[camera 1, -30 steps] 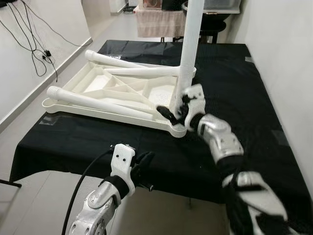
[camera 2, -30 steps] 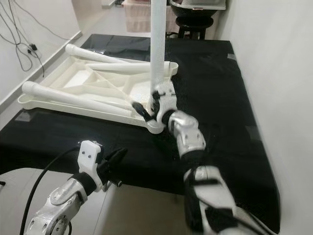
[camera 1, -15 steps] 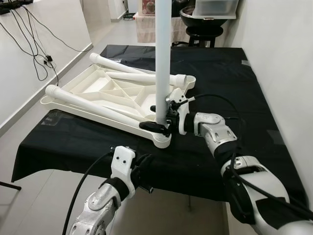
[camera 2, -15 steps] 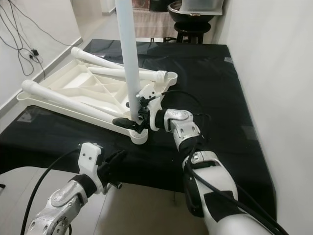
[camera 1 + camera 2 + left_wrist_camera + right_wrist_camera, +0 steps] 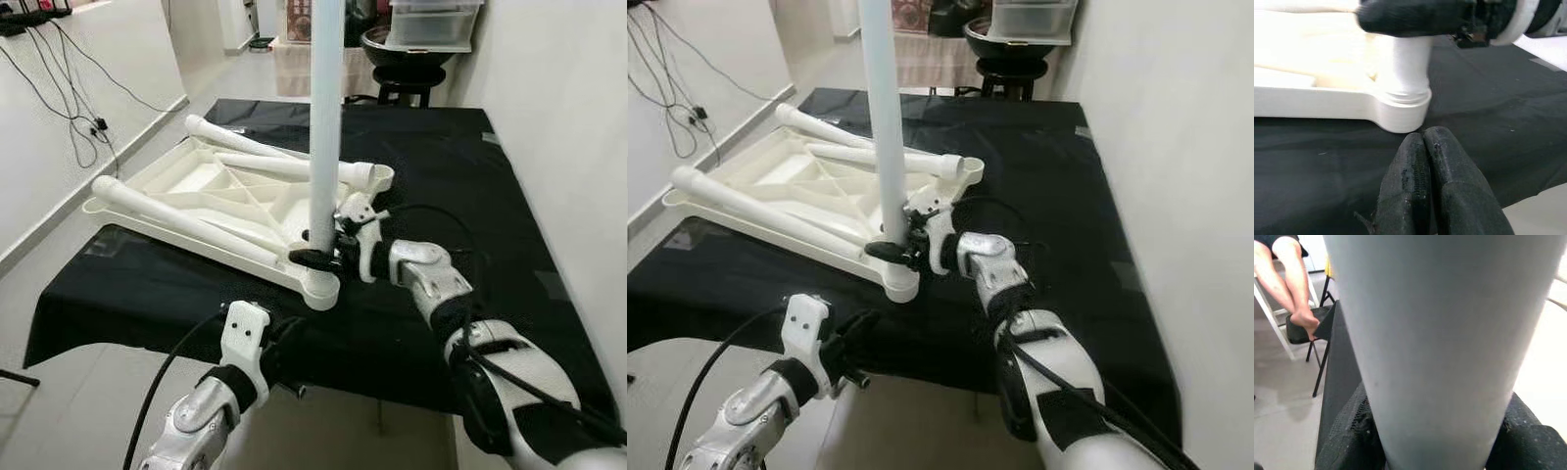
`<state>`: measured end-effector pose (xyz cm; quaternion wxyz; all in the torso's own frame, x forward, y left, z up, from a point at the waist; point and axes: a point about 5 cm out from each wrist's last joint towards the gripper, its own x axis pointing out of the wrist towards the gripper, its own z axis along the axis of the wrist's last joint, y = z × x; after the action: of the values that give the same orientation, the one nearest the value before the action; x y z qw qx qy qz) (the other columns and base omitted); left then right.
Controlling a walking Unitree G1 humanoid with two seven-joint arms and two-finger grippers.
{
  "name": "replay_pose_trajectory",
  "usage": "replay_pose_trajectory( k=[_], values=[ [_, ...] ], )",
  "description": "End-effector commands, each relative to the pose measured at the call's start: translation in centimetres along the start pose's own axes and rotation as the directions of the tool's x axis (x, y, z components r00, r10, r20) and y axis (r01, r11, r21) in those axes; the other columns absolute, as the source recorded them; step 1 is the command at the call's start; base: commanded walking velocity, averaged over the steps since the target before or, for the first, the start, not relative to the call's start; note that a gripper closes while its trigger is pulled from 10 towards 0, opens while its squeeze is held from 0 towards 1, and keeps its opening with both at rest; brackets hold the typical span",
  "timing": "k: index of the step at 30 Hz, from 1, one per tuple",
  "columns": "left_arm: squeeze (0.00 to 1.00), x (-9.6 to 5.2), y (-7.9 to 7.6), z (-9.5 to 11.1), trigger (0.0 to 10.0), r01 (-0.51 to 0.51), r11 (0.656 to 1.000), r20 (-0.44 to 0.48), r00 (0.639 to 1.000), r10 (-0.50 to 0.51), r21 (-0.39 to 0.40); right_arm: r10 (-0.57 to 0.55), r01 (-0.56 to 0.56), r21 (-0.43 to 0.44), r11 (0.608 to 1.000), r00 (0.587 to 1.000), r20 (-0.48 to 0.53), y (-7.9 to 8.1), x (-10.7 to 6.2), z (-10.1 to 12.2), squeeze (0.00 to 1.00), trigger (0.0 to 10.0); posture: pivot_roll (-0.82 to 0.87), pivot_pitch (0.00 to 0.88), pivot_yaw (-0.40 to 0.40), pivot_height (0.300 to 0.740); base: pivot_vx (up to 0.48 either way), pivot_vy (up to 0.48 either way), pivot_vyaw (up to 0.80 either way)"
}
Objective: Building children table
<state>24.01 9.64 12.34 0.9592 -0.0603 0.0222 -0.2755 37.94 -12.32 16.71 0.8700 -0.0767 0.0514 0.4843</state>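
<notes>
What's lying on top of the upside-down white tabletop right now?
On the tabletop, three loose legs lie flat. An upright leg stands in its near corner socket, gripped low by the right gripper. The socket's inside is hidden.

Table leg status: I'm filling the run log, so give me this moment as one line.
right end effector: shut on table leg | leg: upright in tabletop corner socket | left end effector: shut, idle

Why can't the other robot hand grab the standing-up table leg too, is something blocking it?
Nothing visible blocks it. The left gripper, fingers shut, hangs at the table's near edge, with bare black cloth up to the upright leg. The right gripper already clamps that leg's base.
</notes>
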Motion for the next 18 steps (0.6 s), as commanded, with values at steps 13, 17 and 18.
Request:
replay_pose_trajectory(
  k=[13,17,18],
  values=[
    [0.00,-0.5,0.6,0.0,10.0,0.001,1.000,-0.020,1.000,-0.001,-0.009,-0.805,0.822,0.070,0.565,0.567,-0.175,-1.3,-5.5,-5.5,0.00,0.0,-0.03,0.091,0.034,0.740,0.000,0.000,0.00],
    [0.00,-0.5,0.6,0.0,10.0,-0.013,1.000,-0.014,1.000,0.013,-0.003,-0.822,0.834,0.058,0.548,0.551,-0.146,-1.9,-5.1,-4.4,0.00,0.0,-0.02,0.089,0.031,0.740,0.000,0.000,0.00],
    [0.00,-0.5,0.7,0.0,10.0,-0.018,1.000,-0.013,1.000,0.018,-0.003,-0.823,0.835,0.057,0.547,0.549,-0.147,-1.6,-4.9,-4.3,0.00,0.0,-0.02,0.086,0.030,0.740,0.000,0.000,0.00]
  ],
)
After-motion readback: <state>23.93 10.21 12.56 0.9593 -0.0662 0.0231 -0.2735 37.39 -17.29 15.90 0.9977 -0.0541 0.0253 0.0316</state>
